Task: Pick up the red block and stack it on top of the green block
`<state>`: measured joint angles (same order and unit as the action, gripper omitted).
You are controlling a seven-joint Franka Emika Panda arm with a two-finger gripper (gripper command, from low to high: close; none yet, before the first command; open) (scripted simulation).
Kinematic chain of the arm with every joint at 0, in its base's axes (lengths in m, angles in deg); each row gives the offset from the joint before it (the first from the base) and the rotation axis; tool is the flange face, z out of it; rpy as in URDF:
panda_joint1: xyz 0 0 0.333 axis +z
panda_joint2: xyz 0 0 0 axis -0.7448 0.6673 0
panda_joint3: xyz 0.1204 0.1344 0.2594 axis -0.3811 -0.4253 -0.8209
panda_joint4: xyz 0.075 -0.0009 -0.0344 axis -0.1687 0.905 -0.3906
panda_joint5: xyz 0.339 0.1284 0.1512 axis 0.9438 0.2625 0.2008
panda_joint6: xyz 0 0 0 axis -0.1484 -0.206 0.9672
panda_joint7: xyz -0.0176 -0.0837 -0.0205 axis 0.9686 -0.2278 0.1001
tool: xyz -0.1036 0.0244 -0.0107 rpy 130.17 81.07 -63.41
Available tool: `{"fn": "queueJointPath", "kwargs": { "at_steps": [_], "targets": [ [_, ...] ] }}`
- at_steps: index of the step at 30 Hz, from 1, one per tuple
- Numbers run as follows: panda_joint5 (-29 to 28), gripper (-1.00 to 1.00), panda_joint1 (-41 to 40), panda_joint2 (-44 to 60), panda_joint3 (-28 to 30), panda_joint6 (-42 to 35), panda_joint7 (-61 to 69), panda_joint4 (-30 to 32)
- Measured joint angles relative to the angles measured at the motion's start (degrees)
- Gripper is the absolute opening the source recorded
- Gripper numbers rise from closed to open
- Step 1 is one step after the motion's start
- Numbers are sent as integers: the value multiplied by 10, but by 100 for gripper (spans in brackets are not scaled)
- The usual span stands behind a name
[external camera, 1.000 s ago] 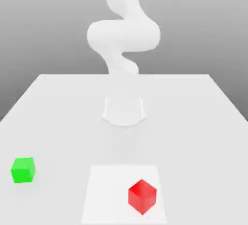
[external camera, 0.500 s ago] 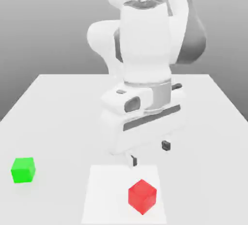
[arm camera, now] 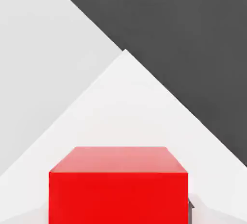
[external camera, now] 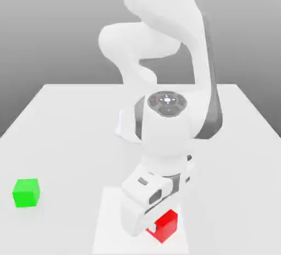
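Seeing the red block [external camera: 166,227] on the pale square patch [external camera: 110,221], toward the patch's near corner on the exterior view's right, flat on the patch and not lifted. Turned corner-on to the exterior camera, two side faces and the top showing.

Reading the gripper [external camera: 149,227] as down on the patch, right at the block, with the white hand body covering the block's side on the exterior view's left. From the hand view: red block [arm camera: 118,184] at the bottom middle and very close, top face and one side face visible, one dark fingertip [arm camera: 190,208] flush against the block's side. Calling that clamped on the red block, jaws drawn in to block width. Can't see the other fingertip.

Spotting the green block [external camera: 26,192] off the patch, well apart from it on the exterior view's left, about level with the patch's far edge. Sitting flat on the grey table [external camera: 66,117], nothing touching it, nothing stacked on it.

Placing the arm [external camera: 164,117] as bent forward and down over the patch from beyond its far edge, wrist straight above the patch's right half in the exterior view.

Also catching, in the hand view, a corner of the patch [arm camera: 125,102] beyond the block.
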<state>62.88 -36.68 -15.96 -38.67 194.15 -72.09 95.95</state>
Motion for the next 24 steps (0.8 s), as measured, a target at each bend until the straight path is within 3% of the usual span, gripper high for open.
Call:
{"fn": "queueJointPath", "kwargs": {
  "at_steps": [7, 21, 24],
  "targets": [
    [-30, -100, -9, -109, 36, -92, -9, 16],
    [-36, -100, -272, -165, 197, -147, 127, 20],
    [1, -100, -284, -128, 188, -115, 164, 17]
  ]
}}
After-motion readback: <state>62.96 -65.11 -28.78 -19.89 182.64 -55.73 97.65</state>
